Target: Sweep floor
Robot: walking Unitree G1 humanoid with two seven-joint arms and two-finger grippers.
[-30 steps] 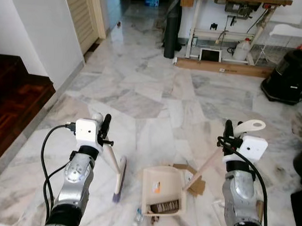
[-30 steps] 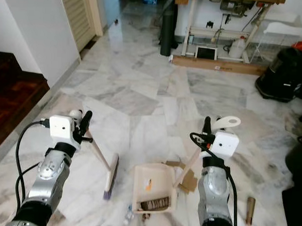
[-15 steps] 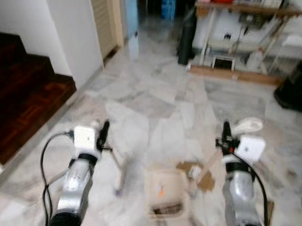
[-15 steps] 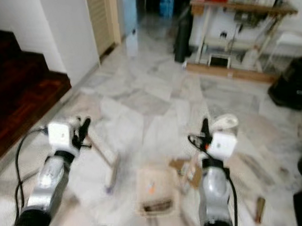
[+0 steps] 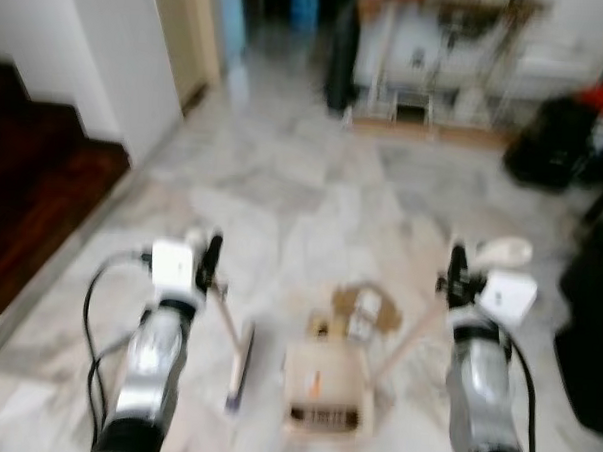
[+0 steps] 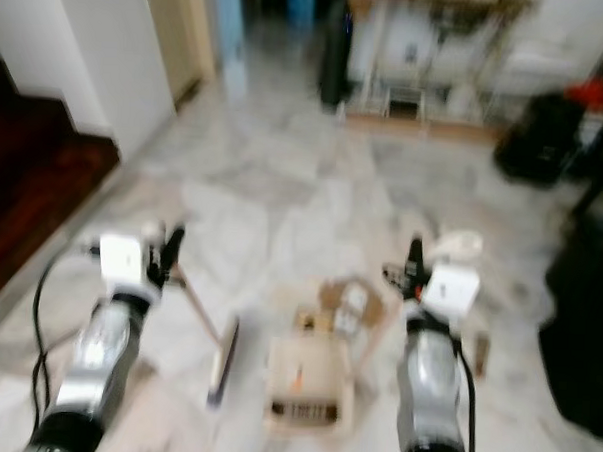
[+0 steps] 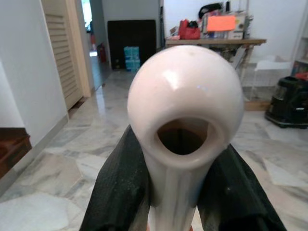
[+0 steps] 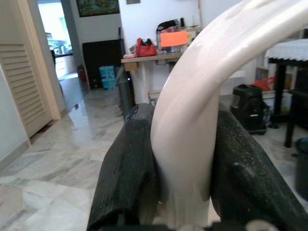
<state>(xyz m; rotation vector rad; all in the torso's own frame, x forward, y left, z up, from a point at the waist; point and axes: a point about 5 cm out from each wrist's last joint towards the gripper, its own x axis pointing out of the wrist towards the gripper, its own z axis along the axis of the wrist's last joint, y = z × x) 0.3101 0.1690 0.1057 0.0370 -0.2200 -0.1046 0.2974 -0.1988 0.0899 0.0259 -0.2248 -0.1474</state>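
Observation:
My left gripper (image 5: pixel 208 259) is shut on the cream handle of a small broom (image 5: pixel 238 358), whose brush head rests on the marble floor at lower left of centre. The handle's rounded end (image 7: pixel 185 103) sits between the black fingers (image 7: pixel 118 192). My right gripper (image 5: pixel 458 268) is shut on the looped handle (image 8: pixel 192 120) of a beige dustpan (image 5: pixel 324 387), which lies flat on the floor between my arms with dark debris at its near end. Brown cardboard scraps and a small white container (image 5: pixel 363 311) lie just beyond the pan's mouth.
A white wall and a dark wooden step (image 5: pixel 33 194) stand at the left. A table with clutter under it (image 5: pixel 429 61) is far ahead, and a black object (image 5: pixel 545 147) sits at the far right. Another dark shape (image 5: pixel 586 359) is close on my right.
The camera has swung and the picture is blurred. The scraps and white container now lie farther from the dustpan's mouth. Both grippers keep their hold.

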